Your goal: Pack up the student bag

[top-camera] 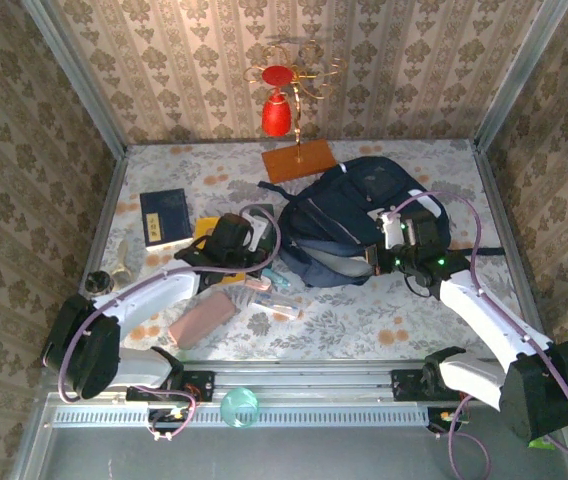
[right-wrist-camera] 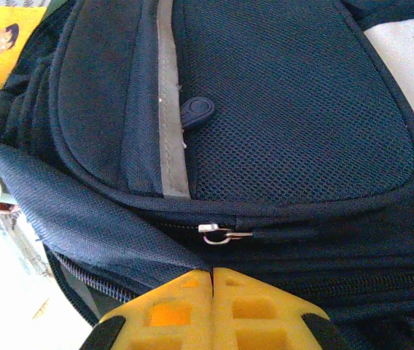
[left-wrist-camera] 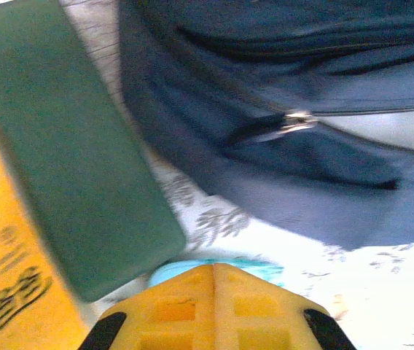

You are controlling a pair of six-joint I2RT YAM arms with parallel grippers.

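The student bag (top-camera: 354,215), a dark navy backpack with grey trim, lies right of the table's middle with its mouth gaping toward the near left. My right gripper (top-camera: 376,258) is at the bag's near side. In the right wrist view its yellow fingertips (right-wrist-camera: 213,271) are shut, and a tented flap of the bag (right-wrist-camera: 83,211) runs right into them. A metal zip pull (right-wrist-camera: 218,233) lies just beyond. My left gripper (top-camera: 264,262) is shut and holds nothing. It hovers over a light blue item (left-wrist-camera: 265,268), beside a green flat case (left-wrist-camera: 76,160) and a yellow book (left-wrist-camera: 3,277).
A small dark blue book (top-camera: 164,215) lies at the left and a pink case (top-camera: 202,318) near the front edge. Small loose items (top-camera: 276,292) sit between the arms. An orange board with a red ornament (top-camera: 299,160) stands behind the bag. Walls enclose the table.
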